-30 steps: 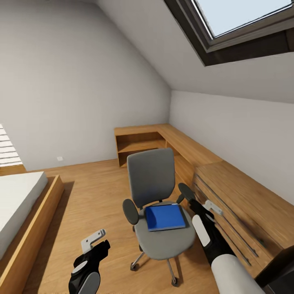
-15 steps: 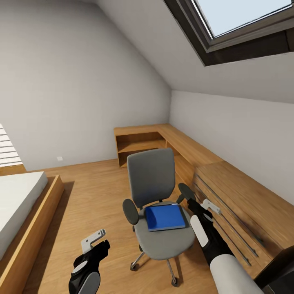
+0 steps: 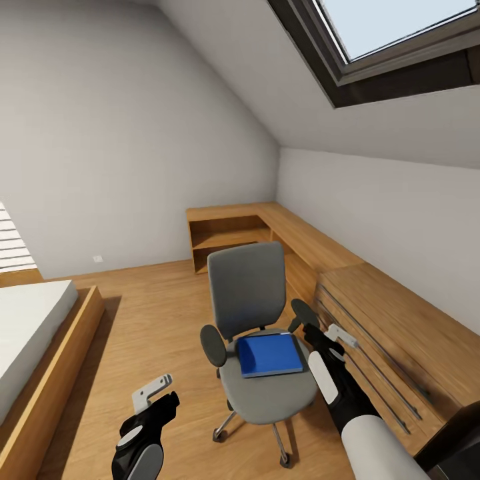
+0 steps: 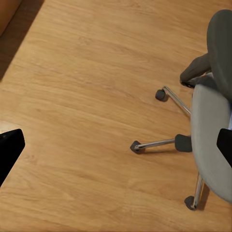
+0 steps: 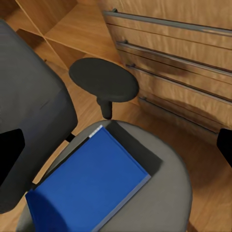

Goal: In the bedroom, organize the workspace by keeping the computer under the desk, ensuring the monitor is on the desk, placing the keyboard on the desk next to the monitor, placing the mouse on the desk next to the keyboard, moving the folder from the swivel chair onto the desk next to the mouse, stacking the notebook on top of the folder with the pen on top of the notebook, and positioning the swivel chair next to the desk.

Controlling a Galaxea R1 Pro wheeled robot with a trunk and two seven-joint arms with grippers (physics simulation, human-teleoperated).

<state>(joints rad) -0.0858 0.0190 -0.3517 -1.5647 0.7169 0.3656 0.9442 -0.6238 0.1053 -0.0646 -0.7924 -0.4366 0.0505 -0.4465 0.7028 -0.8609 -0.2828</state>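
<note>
The grey swivel chair [image 3: 247,287] stands on the wooden floor and faces me. The bright-blue folder [image 3: 269,355] lies flat on its seat. My right gripper [image 3: 327,333] hovers open just beside the chair's right armrest [image 3: 304,312], a little above seat height. In the right wrist view the folder [image 5: 92,188] lies straight below the open right gripper [image 5: 116,154], with the armrest [image 5: 104,79] and the backrest [image 5: 34,111] beyond it. My left gripper [image 3: 160,397] hangs open over the floor to the left of the chair base. The left wrist view looks between its spread fingers [image 4: 9,150] at the chair's seat edge [image 4: 210,130] and chrome legs.
A light wooden chest with long bar handles [image 3: 393,347] stands close to the chair's right side, also seen in the right wrist view [image 5: 183,43]. Low wooden shelving [image 3: 233,230] runs along the far corner. A bed [image 3: 27,333] is at the left. A sloped ceiling with a skylight [image 3: 400,27] hangs overhead.
My right gripper has crept slightly up and left, closer to the chair's armrest. The left arm, the chair and the folder are where they were.
</note>
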